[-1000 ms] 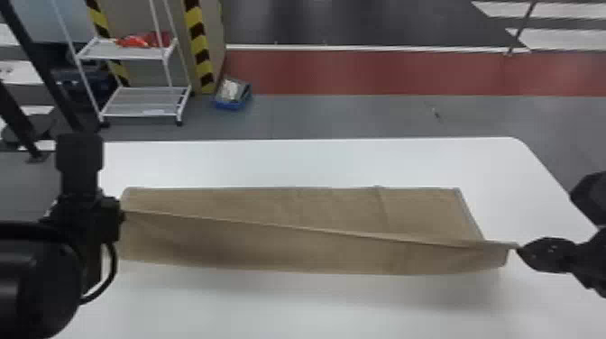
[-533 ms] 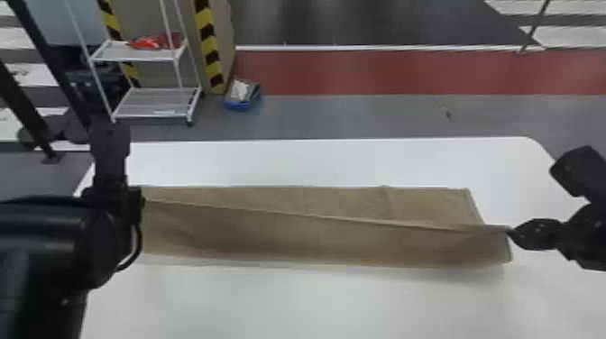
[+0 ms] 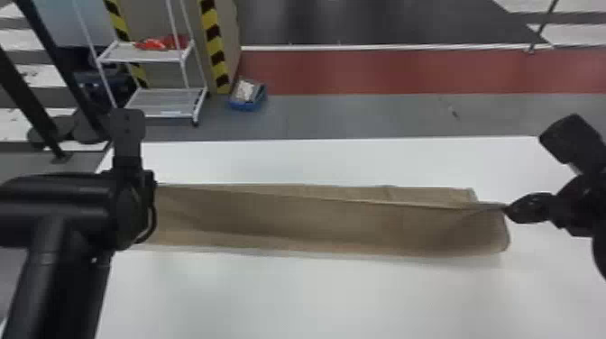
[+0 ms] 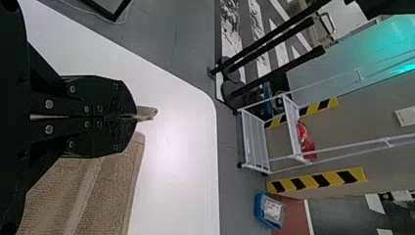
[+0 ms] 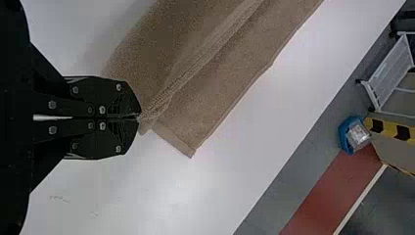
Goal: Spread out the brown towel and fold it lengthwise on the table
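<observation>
Two layers show in the brown towel [image 3: 324, 221], stretched in a long, low band across the white table [image 3: 342, 297]. The left gripper [image 3: 148, 191] has its fingers pinched together on one corner, a little tuft of cloth poking out past the tips. Over at the other end, the right gripper [image 3: 507, 208] is closed just as tightly on the opposite corner. Between them the upper layer's edge runs nearly straight, a thick hem along it, with a flatter strip of towel lying behind. The front side looks darker, with a paler band low down, and it rounds softly near the right gripper. Up close, the weave is coarse and nubbly.
</observation>
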`<state>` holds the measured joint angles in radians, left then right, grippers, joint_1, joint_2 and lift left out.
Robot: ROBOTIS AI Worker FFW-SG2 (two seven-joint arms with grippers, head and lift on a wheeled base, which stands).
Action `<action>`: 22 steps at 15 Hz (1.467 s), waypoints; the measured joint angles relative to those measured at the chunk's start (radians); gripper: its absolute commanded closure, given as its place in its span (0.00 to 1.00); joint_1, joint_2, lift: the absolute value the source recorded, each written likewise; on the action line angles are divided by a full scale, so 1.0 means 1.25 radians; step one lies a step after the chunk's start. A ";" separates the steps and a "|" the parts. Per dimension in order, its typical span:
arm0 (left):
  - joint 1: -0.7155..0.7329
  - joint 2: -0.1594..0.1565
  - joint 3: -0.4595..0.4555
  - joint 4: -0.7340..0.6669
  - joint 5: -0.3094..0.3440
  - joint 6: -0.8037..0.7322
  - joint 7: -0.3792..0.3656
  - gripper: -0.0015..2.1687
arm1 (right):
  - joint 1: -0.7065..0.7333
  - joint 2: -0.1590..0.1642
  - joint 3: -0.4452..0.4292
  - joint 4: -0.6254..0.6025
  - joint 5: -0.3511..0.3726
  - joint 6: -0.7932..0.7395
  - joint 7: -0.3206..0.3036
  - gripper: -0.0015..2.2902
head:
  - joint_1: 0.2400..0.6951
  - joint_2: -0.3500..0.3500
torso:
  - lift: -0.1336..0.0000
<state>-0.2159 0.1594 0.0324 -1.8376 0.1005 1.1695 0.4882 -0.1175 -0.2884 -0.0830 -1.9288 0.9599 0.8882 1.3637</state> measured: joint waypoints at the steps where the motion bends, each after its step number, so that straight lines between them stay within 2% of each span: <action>1: -0.002 0.001 0.001 0.007 0.000 -0.003 -0.001 0.77 | -0.011 -0.001 0.001 0.004 -0.002 0.000 -0.003 0.68 | 1.00 0.56 | 0.07; 18: -0.084 -0.001 -0.003 0.152 0.001 -0.073 0.000 0.77 | -0.142 0.025 0.074 0.203 0.033 -0.005 -0.085 0.67 | 1.00 0.57 | 0.07; 19: -0.087 -0.002 -0.007 0.161 0.001 -0.080 0.000 0.77 | -0.148 0.030 0.078 0.210 0.035 -0.005 -0.096 0.63 | 1.00 0.57 | 0.07; 20: -0.089 -0.003 -0.011 0.169 0.001 -0.087 0.001 0.77 | -0.152 0.035 0.082 0.217 0.037 -0.004 -0.111 0.51 | 1.00 0.57 | 0.07; 22: -0.090 -0.003 -0.014 0.181 0.001 -0.099 0.001 0.77 | -0.153 0.045 0.088 0.221 0.038 0.007 -0.153 0.06 | 1.00 0.57 | 0.07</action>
<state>-0.3286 0.1551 0.0145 -1.6119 0.1012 1.0464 0.4899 -0.3090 -0.2318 0.0264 -1.6528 1.0078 0.8971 1.1721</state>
